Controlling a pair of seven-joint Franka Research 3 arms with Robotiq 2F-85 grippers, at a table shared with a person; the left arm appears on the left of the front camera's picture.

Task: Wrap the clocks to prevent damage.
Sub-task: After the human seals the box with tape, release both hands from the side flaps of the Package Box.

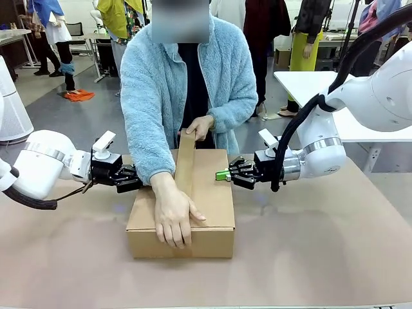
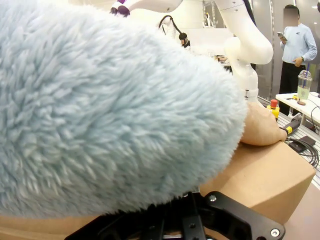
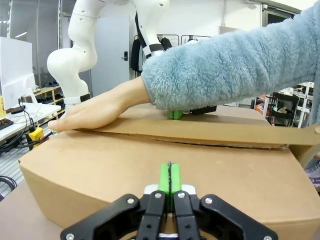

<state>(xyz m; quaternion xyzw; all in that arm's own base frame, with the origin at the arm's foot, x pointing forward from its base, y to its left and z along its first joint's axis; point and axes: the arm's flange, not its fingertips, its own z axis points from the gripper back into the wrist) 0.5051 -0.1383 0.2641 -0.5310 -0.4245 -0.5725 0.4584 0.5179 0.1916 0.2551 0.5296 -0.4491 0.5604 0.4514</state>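
cardboard box (image 1: 212, 193), brown tape strip (image 1: 185, 164) running lengthwise

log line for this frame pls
stage: person taping cardboard box shut | person's hand pressing tape strip along top seam | left gripper at box side, jaws hidden | right gripper shut, against opposite side

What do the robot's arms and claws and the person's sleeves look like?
Both arms are glossy white with silver wrist rings and black cables. The left claw and the right claw are black with linked fingers; the right has bright green pads. The person's sleeves are fluffy light blue fleece.
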